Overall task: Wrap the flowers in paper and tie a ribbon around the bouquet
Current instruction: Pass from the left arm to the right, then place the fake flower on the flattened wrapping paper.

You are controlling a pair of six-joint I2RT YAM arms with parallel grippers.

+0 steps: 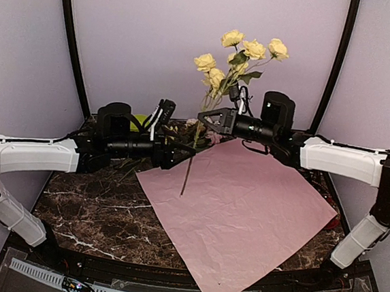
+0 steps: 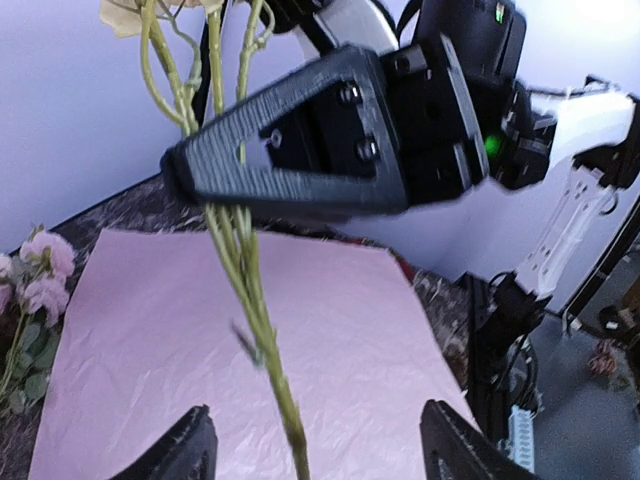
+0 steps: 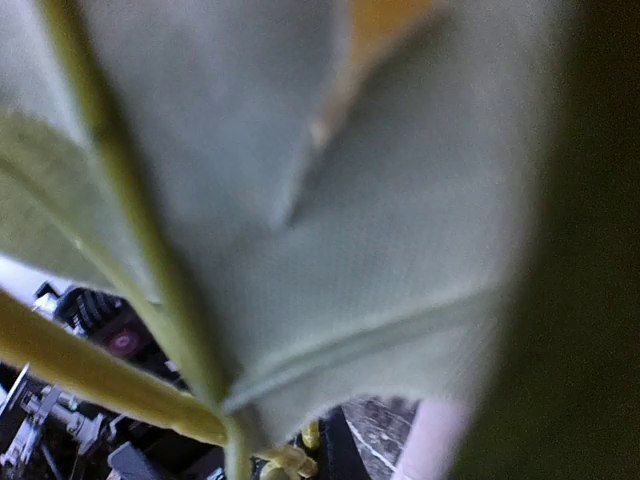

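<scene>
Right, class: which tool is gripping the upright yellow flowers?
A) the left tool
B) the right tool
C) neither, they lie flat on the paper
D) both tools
B: the right tool is clamped on the stems of the yellow flowers, while the left tool stands open with the stem free between its fingers.

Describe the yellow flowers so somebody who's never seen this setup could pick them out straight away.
Find the big pink paper on the marble table. Near its far edge the right gripper pinches thin green stems, standing upright in the air. The yellow flowers top those stems, the only blooms held aloft; the pink flowers lie flat on the table.
</scene>
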